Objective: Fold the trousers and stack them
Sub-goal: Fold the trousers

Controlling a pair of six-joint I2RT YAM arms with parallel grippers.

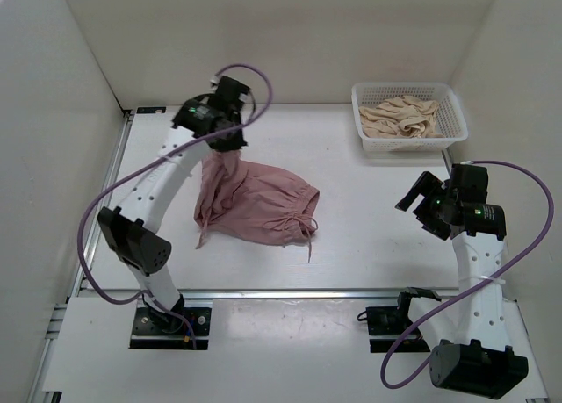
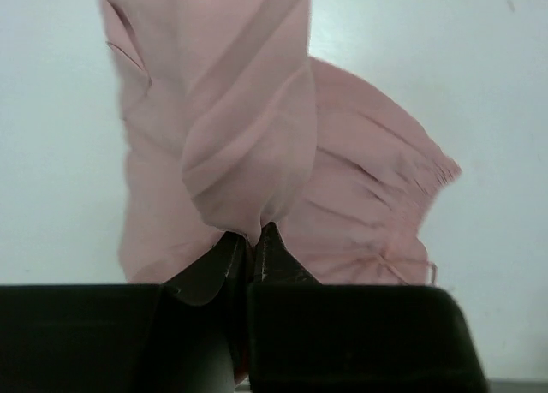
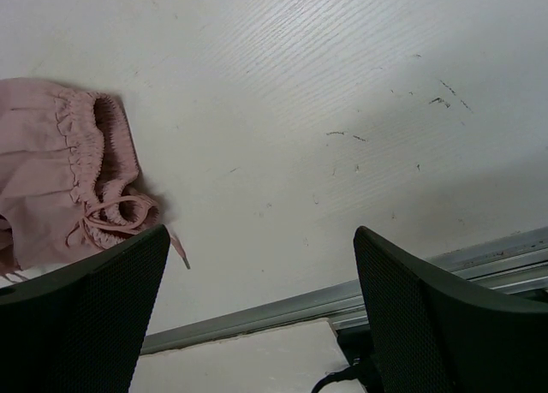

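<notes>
Two arms (image 1: 167, 188) (image 1: 474, 254), one pair of trousers (image 1: 255, 201), one basket (image 1: 408, 145): left jaws pinch the trousers, right jaws gape empty.

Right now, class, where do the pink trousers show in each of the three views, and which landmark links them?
Top external: trousers left of centre on the table, one end lifted by the left gripper.
Left wrist: hanging upper centre from shut jaws.
Right wrist: at the left edge, waistband showing.
Shared landmark: the drawstring at the gathered waistband.
</notes>
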